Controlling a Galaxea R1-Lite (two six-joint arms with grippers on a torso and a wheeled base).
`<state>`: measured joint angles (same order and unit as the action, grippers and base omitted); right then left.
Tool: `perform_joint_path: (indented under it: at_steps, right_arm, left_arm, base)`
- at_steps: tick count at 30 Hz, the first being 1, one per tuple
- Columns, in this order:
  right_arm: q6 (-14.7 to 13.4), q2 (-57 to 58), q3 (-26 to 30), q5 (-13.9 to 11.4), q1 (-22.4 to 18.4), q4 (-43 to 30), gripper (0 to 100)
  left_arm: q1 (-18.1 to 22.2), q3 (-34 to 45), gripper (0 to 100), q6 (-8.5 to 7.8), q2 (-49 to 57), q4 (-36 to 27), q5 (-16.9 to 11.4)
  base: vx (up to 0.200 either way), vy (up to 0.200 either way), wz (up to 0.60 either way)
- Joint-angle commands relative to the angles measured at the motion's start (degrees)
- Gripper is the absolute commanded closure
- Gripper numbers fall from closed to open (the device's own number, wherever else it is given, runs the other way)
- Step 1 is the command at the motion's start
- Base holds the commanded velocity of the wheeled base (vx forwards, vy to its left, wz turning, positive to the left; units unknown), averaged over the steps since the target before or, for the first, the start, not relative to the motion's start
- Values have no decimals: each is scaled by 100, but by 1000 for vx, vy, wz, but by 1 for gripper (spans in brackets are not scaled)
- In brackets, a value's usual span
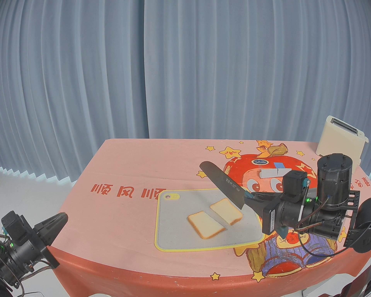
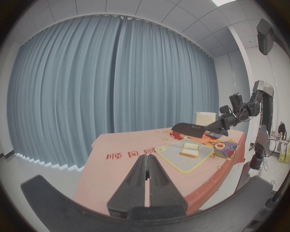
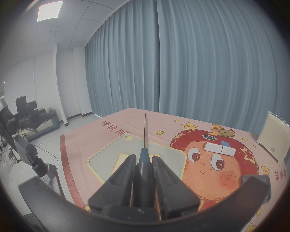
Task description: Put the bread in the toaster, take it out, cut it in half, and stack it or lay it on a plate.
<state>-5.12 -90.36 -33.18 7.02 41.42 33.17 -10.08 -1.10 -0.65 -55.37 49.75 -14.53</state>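
Blue-grey pleated curtain (image 1: 154, 69) behind pink-clothed table (image 1: 127, 162); white tiled ceiling (image 2: 151, 12), lit panel (image 3: 49, 10); white walls (image 3: 69, 81), pale floor (image 1: 27, 189).

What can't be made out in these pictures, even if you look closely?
- Right wrist view: the bread is mostly hidden behind the right end effector and the knife it grips.
- Head view: the toaster hides the inside of its slot behind its own walls.
- Head view: the white and blue item is too small to identify.
- Right wrist view: the toaster is cut off by the picture's edge.
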Motion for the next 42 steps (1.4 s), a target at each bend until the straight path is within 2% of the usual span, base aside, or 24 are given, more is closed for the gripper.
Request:
perform_joint_path:
  at_steps: [1, 3, 4, 5, 7, 10, 11, 13, 14, 15, 16, 20, 23, 24, 28, 31, 34, 36, 40, 42]
  right_arm:
    - [2, 203, 14, 10, -99, 5, 100]
    - [2, 247, 22, 10, -135, 5, 100]
    - [2, 255, 22, 10, -135, -4, 100]
    - [-7, 291, 22, 10, -143, 5, 100]
    - [-7, 361, 22, 10, -143, -4, 100]
    - [2, 475, 22, 10, -196, -4, 100]
    - [2, 519, 22, 10, -222, -4, 100]
    - [2, 554, 22, 10, -240, -4, 100]
    - [2, 598, 22, 10, -258, -4, 100]
    - [2, 625, 22, 10, -258, -4, 100]
    - [2, 625, 22, 10, -258, -4, 100]
    - [-7, 677, 22, 10, -354, -4, 100]
    - [-7, 677, 22, 10, -381, -4, 100]
    - [-7, 677, 22, 19, -389, -4, 100]
    - [-7, 677, 22, 19, -495, -4, 100]
    - [-7, 677, 22, 36, -512, -4, 100]
    - [-15, 677, 14, 142, -530, -4, 100]
    - [2, 668, -13, 300, -627, -4, 100]
    - [-7, 677, -39, 344, -644, -4, 100]
    - [-7, 677, -48, 335, -750, -4, 100]
  left_arm:
    - [402, 110, 100, -58, 1828, -1398, 3]
    - [411, 110, 100, -94, 2276, -1943, 21]
    - [411, 110, 100, -94, 2276, -1943, 21]
    - [463, 110, 100, -94, 2654, -2382, 64]
    - [613, 110, 100, -111, 3120, -2848, 126]
    - [780, 110, 100, -217, 3718, -3551, 161]
    - [868, 110, 100, -278, 4043, -3982, 231]
    - [920, 110, 100, -322, 4236, -4237, 284]
    - [1017, 101, 100, -410, 4737, -4782, 416]
    - [1035, 39, 100, -419, 4948, -4957, 486]
    - [1035, 22, 100, -419, 5001, -4966, 513]
    - [1026, 39, 100, -384, 5475, -5037, 1093]
    - [1008, 101, 100, -305, 5537, -4975, 1181]
    - [1008, 110, 100, -217, 5537, -4957, 1242]
    - [1008, 110, 100, -138, 5537, -4957, 1242]
    - [1008, 110, 100, -164, 5537, -4966, 1207]
    - [1026, 110, 100, -164, 5537, -4975, 1207]
    - [1026, 101, 100, -164, 5537, -4975, 1225]
    - [1017, 101, 100, -164, 5537, -4975, 1225]
    - [1026, 101, 100, -85, 5537, -4984, 1260]
  base:
    - [0, 0, 0]
    - [0, 0, 0]
    - [0, 0, 0]
    - [0, 0, 0]
    - [0, 0, 0]
    - [0, 0, 0]
    - [0, 0, 0]
    - [0, 0, 0]
    - [0, 0, 0]
    - [0, 0, 0]
    - [0, 0, 0]
    - [0, 0, 0]
    - [0, 0, 0]
    - [0, 0, 0]
    - [0, 0, 0]
    - [0, 0, 0]
    - [0, 0, 0]
    - [0, 0, 0]
    - [0, 0, 0]
    - [0, 0, 0]
